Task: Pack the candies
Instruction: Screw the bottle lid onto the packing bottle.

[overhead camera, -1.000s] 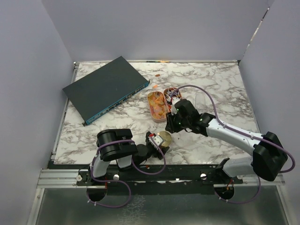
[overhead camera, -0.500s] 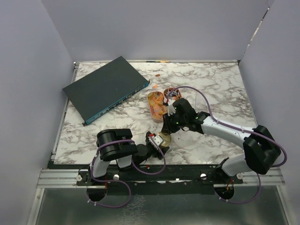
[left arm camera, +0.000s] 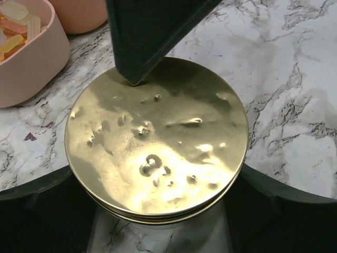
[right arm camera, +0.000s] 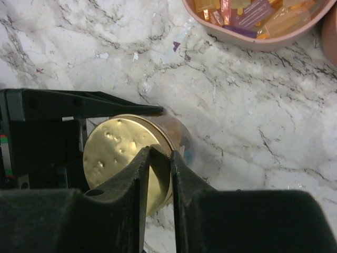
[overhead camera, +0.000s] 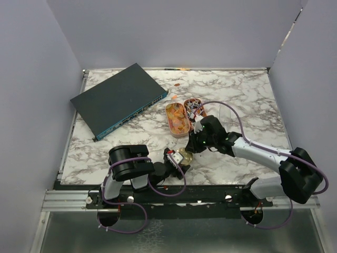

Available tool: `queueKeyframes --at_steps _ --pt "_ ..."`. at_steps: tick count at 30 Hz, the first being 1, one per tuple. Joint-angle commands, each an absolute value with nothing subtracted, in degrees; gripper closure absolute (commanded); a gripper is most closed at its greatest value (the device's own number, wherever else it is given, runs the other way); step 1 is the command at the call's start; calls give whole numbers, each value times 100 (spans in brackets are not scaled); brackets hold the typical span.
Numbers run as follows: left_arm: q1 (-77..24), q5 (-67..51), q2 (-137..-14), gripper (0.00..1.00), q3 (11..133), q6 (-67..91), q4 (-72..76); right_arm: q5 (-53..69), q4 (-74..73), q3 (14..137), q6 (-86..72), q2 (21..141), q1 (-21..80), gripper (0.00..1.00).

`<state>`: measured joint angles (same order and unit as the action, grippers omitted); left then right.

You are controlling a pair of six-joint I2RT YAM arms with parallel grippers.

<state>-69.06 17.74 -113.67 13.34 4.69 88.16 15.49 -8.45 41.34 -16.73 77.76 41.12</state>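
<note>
A clear jar [right arm camera: 180, 138] with a round gold lid [left arm camera: 156, 141] stands near the table's front edge [overhead camera: 184, 156]. My left gripper [left arm camera: 158, 184] is shut on the jar, one finger on each side [overhead camera: 177, 158]. My right gripper [right arm camera: 158, 158] is shut on the lid's rim, coming from the far right [overhead camera: 191, 146]. Orange-yellow candies [overhead camera: 178, 119] fill one oval peach tray [left arm camera: 37, 63]. Mixed red, white and purple candies [right arm camera: 247, 13] lie in a second tray [overhead camera: 193, 106] beside it.
A flat dark box [overhead camera: 120, 99] lies at the back left. A few stray candies [overhead camera: 177, 84] sit on the marble behind the trays. Grey walls close in three sides.
My right gripper has come down toward the near edge and closed on the lid's rim. The left arm and the jar have not moved.
</note>
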Motion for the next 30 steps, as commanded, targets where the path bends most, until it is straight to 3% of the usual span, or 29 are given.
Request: queueKeyframes --at_steps 1,12,17,30 --pt "-6849 1623 -11744 43 1033 836 10203 1733 -1486 3579 -2062 7447 4228 79" --pt "-6847 1684 -11739 43 1020 818 10204 1442 -1890 2760 -3170 5917 4931 82" --pt "-6838 1663 -11719 43 1013 832 10200 833 -2469 3201 -3102 5406 4962 75" --pt "-6836 1635 -11706 43 993 865 10209 -84 -2528 4963 -1890 6892 4846 73"
